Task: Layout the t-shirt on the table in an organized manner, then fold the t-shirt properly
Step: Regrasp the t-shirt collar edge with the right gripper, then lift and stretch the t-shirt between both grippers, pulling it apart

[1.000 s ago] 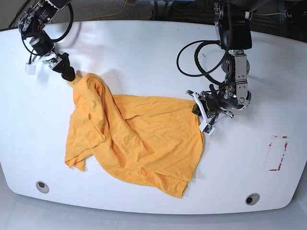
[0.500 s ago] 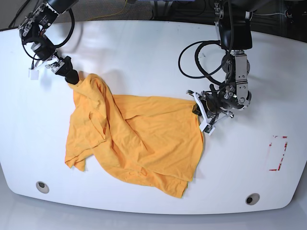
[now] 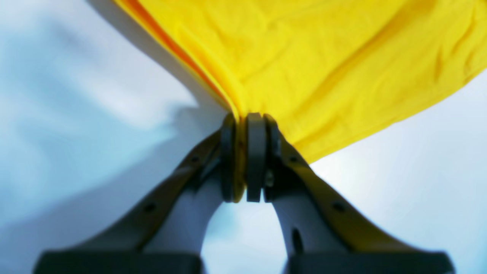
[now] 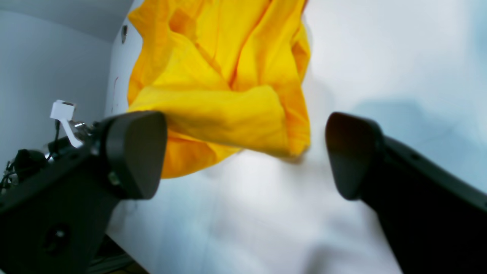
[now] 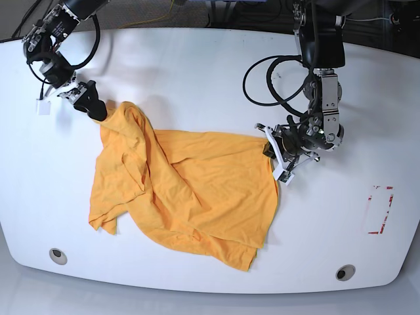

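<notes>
Gripping one corner only leaves the t-shirt [image 5: 184, 190] prone to slipping; the left gripper [image 3: 245, 156] is clamped on a thin pinch of the shirt's right edge, and any hard pull could draw the cloth out from between the pads; the right gripper [image 4: 243, 152] stands wide apart and holds nothing, its fingers either side of a bunched fold at the far left corner of the shirt — closing there may catch several layers at once and leave the shirt twisted rather than flat. Dragging with one side loose would likely pile the wrinkles further, since the cloth lies crumpled across the middle of the table [image 5: 197, 72], left portion doubled over itself.

Count of items in the base view:
- one t-shirt; orange-yellow
- one table; white, glossy
- two grippers; one shut on cloth, one open
- two round grey grommets [image 5: 58, 255] — both along the near edge
- one red tape outline [image 5: 380, 210]; near the right edge
</notes>
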{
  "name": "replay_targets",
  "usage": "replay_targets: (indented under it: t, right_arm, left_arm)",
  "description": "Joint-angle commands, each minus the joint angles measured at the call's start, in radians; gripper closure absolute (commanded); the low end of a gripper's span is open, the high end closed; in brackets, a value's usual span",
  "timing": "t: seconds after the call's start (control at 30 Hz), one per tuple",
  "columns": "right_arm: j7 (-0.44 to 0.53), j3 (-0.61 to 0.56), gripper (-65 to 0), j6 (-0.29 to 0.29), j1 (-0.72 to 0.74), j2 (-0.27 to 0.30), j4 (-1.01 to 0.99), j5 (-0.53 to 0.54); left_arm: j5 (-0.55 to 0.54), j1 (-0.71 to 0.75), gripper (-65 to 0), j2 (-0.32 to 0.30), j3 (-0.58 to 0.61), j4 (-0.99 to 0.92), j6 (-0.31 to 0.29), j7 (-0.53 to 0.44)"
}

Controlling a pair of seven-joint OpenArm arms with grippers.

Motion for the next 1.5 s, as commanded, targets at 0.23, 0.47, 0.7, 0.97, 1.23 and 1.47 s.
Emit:
replay_targets:
  t: [0.23, 0.47, 0.7, 0.97, 1.23, 1.47]
  right_arm:
    - [0.009, 0.003, -64.1, 0.002, 0.008, -0.009, 0.018, 0.031]
    - [-0.017, -0.016, -64.1, 0.002, 0.008, -0.040, 0.022, 0.031]
    - [-0.017, -0.052, -63.5, 0.002, 0.008, -0.047, 0.022, 0.031]
    - [-0.017, -0.055, -44.5, 0.002, 0.010, -0.047, 0.022, 0.031]
    - [-0.017, -0.057, -24.3, 0.002, 0.010, -0.047, 0.022, 0.031]
    - [-0.017, -0.059, -0.3, 0.002, 0.010, -0.044, 0.025, 0.031]
  left_arm:
    - [0.022, -0.007, -3.1, -0.002, 0.001, 0.007, -0.003, 0.029]
    - [0.023, -0.007, -3.1, -0.002, 0.001, 0.006, -0.003, 0.029]
    - [0.023, -0.007, -3.1, 0.000, 0.001, 0.006, -0.003, 0.029]
    - [0.023, -0.007, -3.1, -0.002, 0.001, 0.006, -0.003, 0.029]
    - [0.023, -0.007, -3.1, -0.002, 0.001, 0.006, -0.003, 0.029]
    - [0.023, -0.007, -3.1, -0.002, 0.001, 0.006, -0.003, 0.029]
